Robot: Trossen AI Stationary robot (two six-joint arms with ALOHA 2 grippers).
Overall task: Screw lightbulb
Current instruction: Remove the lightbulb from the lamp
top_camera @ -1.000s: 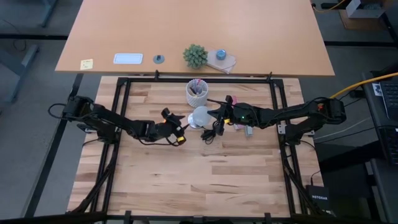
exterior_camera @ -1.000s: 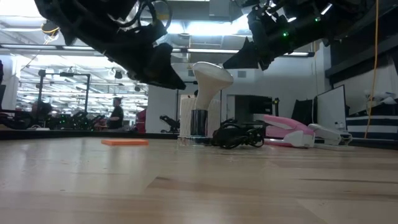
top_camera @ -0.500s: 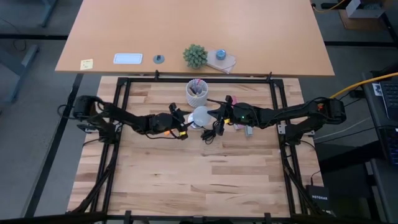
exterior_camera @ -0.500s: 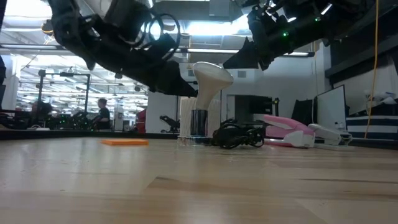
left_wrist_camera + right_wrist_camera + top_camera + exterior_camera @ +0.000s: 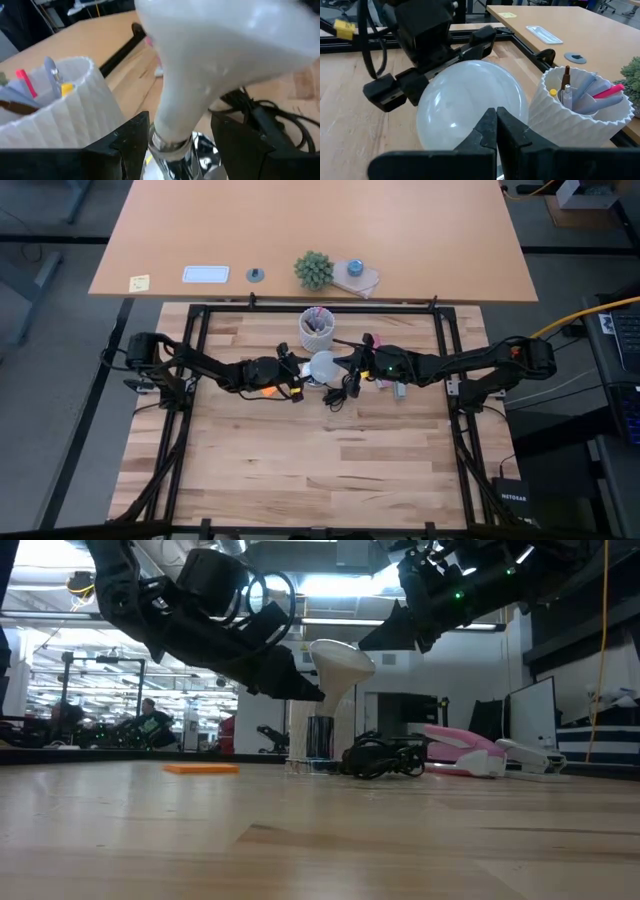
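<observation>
From above, the lightbulb (image 5: 322,367) shows as a white round dome near the far edge of the wooden surface (image 5: 320,470), about midway between its left and right edges, just in front of the white ribbed cup (image 5: 317,328) of pens. The left claw (image 5: 297,380) sits right beside the bulb on its left, and the right claw (image 5: 350,368) is just beside it on the right, over a tangle of black cord (image 5: 340,393).

At table height, the bulb (image 5: 338,675) stands upright, wide rounded end on top, narrowing like a funnel to a dark metal base in a silvery fitting (image 5: 319,740). The left claw (image 5: 305,692) reaches its narrow neck.

The left wrist view shows the left claw (image 5: 182,142) open, one finger on each side of the bulb (image 5: 220,60) at its greyish threaded base.

The right wrist view shows the right claw (image 5: 496,131) closed, fingers pressed together, empty, just in front of the glossy white dome (image 5: 470,102).
</observation>
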